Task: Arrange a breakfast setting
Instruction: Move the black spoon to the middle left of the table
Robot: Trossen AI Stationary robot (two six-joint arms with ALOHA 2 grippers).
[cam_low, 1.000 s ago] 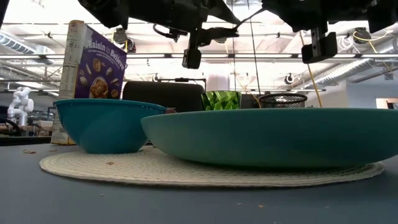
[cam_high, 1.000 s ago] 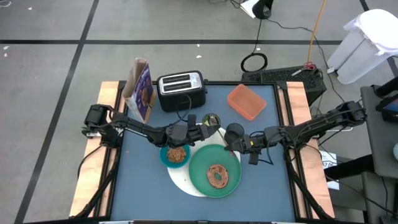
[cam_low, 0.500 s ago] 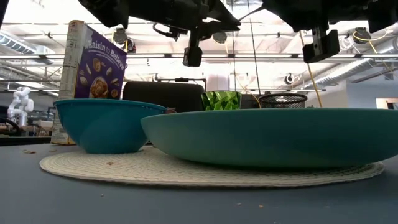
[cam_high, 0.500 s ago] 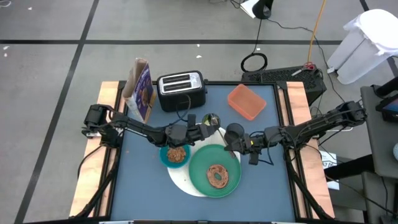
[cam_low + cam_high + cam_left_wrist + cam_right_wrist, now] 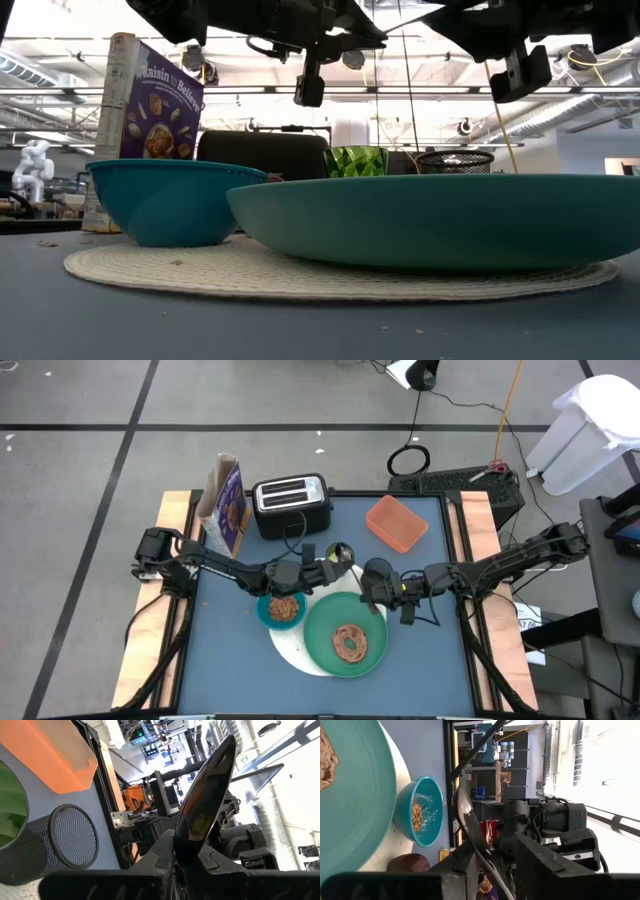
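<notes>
My left gripper (image 5: 328, 567) is shut on the metal spoon (image 5: 340, 551) above the table's middle. The spoon's bowl (image 5: 205, 805) points toward the far side. My right gripper (image 5: 368, 592) hovers open by the small black cup (image 5: 378, 570), facing the spoon (image 5: 466, 815). I cannot tell whether it touches the spoon. The lime cup (image 5: 309, 552) stands behind the left gripper. The green plate (image 5: 315, 625) with the brown bagel (image 5: 350, 643) and the blue bowl (image 5: 266, 610) sit on the white disc (image 5: 290, 650). The dark-red fruit (image 5: 407, 862) lies near the bowl. My left gripper pinches the spoon between its two fingers at the neck just behind the bowl (image 5: 182, 852). The fingers lie across the spoon, roughly level, coming from the table's left. The spoon is lifted clear of the table, its bowl sticking out past the fingertips.
A silver toaster (image 5: 290, 505) and a cereal box (image 5: 225, 505) stand at the far left. An orange tray (image 5: 396, 523) lies at the far right. The blue bowl holds cereal flakes (image 5: 415, 812). Bare blue tabletop (image 5: 430, 650) lies to the right of the plate.
My right gripper has opened a little. My left gripper has kept the spoon in place.
</notes>
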